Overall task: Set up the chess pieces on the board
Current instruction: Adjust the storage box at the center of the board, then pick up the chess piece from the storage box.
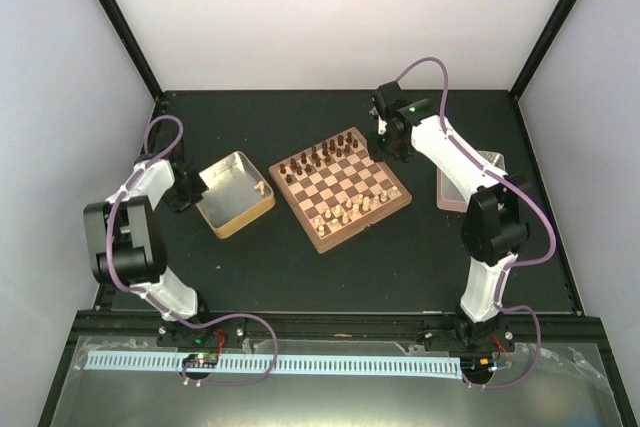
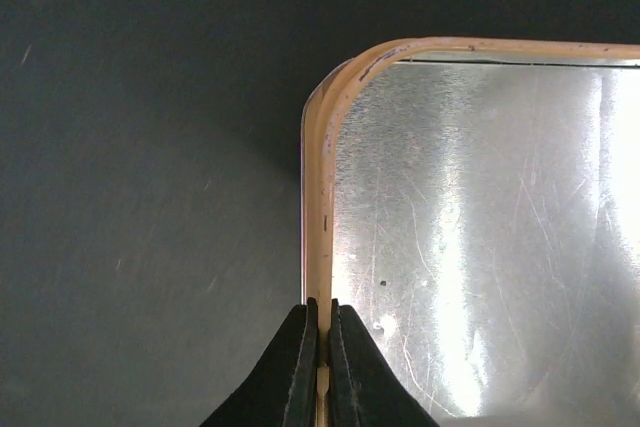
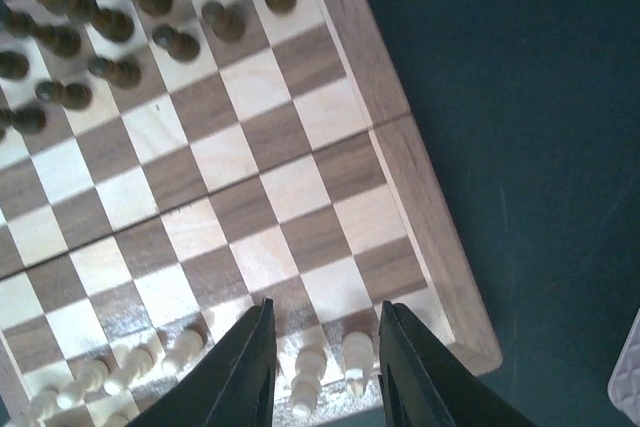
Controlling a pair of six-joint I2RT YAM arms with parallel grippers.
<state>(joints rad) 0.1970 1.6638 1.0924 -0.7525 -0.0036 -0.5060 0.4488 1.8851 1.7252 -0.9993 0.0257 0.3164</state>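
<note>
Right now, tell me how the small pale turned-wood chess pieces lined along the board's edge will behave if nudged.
Tall and narrow-based, the pale pieces probably tip easily. Rounded, they would likely roll once down. They stand close together on the checkered wooden board, so one may knock its neighbour.

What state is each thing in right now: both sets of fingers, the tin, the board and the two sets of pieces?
Left fingers: shut on the rim of the tin.
Silver metal tray with a tan rim: resting on the table, pinched at its wall.
Right fingers: open, empty in the air above the board.
Square wooden checkered chessboard: unfolded flat.
Dark brown chess pieces: upright along one edge.
Pale cream chess pieces: along the opposite edge.
</note>
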